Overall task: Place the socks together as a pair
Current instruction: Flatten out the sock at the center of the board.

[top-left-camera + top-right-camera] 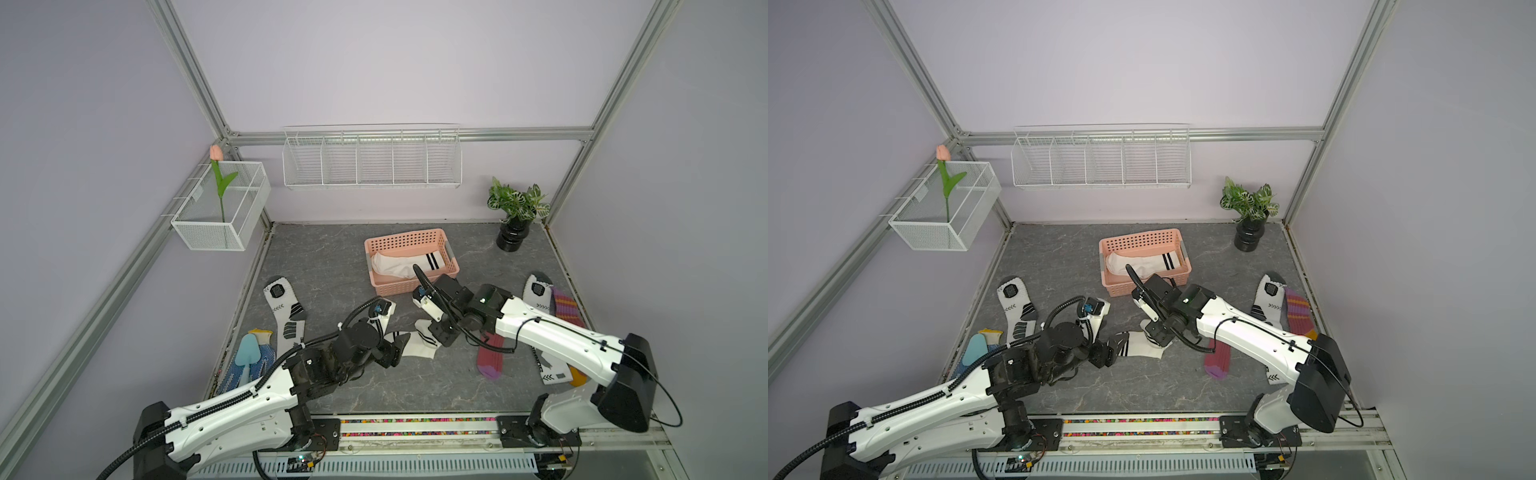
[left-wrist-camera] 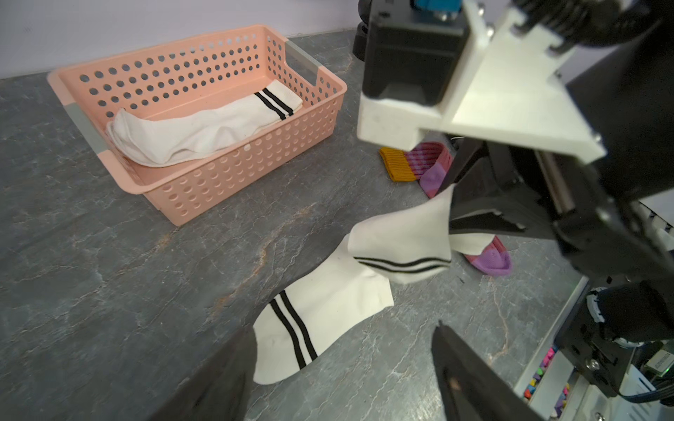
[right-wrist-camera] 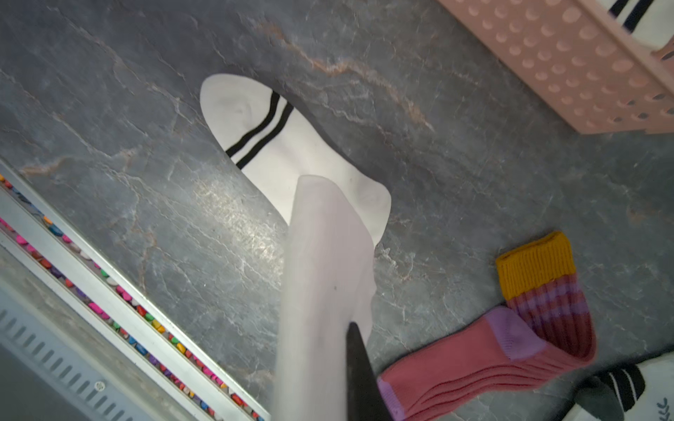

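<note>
A white sock with two black cuff stripes [image 2: 321, 310] lies partly flat on the grey table [image 1: 332, 266], also seen in the right wrist view [image 3: 291, 153]. My right gripper [image 3: 339, 335] is shut on the other end of the same sock [image 2: 397, 233], lifted so that its cuff drapes over the flat part. In both top views this sock lies between the arms. My left gripper [image 2: 343, 364] stands open well above the table by the sock's flat end, holding nothing. Another striped white sock [image 1: 399, 266] lies in the pink basket [image 1: 376, 245].
Two maroon striped socks [image 1: 490, 357] [image 1: 565, 309] and a sports sock [image 1: 538, 293] lie at the right. Another sports sock [image 1: 286, 311], a blue glove [image 1: 266, 357] and a light blue trowel [image 1: 249, 351] lie at the left. A potted plant [image 1: 515, 220] stands back right.
</note>
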### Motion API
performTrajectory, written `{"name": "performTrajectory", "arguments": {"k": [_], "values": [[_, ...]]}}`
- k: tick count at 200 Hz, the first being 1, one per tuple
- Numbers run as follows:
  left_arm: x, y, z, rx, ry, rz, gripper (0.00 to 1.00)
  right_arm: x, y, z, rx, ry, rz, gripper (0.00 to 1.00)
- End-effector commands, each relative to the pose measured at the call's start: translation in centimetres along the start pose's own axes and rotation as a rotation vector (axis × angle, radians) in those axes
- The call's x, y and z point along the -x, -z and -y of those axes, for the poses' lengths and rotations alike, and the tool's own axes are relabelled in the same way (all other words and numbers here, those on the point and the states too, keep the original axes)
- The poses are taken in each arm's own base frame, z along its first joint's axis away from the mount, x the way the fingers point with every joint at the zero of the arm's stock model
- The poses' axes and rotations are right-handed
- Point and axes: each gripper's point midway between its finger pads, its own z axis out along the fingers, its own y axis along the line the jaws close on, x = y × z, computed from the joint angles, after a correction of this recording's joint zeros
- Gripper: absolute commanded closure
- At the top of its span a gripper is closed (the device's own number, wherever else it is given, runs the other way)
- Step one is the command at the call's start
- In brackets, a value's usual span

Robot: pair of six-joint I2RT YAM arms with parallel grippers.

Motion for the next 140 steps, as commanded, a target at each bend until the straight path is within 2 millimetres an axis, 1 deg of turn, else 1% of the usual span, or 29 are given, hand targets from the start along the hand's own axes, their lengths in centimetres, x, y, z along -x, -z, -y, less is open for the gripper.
{"name": "performTrajectory", "arguments": {"k": [1,26,47,53,54,55,57,91,110,122,140], "values": [[1.9,0.1,2.0,-0.124,0.017,0.151,0.21,-1.4,1.2,-0.4,0.045,0.01,-0.084,0.93],[1.6,-0.8,2.7,-0.174,0.078,0.19,0.17,-0.8,1.6,0.5,0.0,-0.004,-0.097,0.93],[1.4,-2.0,3.0,-0.174,0.116,0.217,0.13,0.5,1.9,0.8,-0.018,-0.035,-0.039,0.93],[1.5,-2.3,3.2,-0.171,0.121,0.232,0.08,0.9,2.0,0.7,-0.013,-0.045,-0.023,0.93],[1.5,-2.4,3.2,-0.17,0.121,0.233,0.04,0.9,2.0,0.7,-0.011,-0.046,-0.02,0.93],[1.5,-2.4,3.2,-0.17,0.121,0.236,0.01,1.0,2.0,0.7,-0.011,-0.048,-0.018,0.93],[1.5,-2.5,3.3,-0.17,0.12,0.238,0.0,1.1,2.1,0.7,-0.01,-0.052,-0.012,0.93],[1.8,-4.2,4.9,-0.148,0.075,0.266,0.01,2.3,2.7,0.8,-0.01,-0.089,0.045,0.93],[1.4,-5.5,5.7,-0.132,0.04,0.245,0.0,2.7,3.1,0.7,-0.006,-0.104,0.071,0.93],[1.2,-6.3,5.5,-0.091,0.031,0.236,0.0,2.7,3.4,0.7,-0.003,-0.111,0.08,0.93],[1.1,-7.1,4.4,-0.008,0.04,0.25,0.0,2.7,3.6,0.7,0.002,-0.121,0.09,0.93]]}}
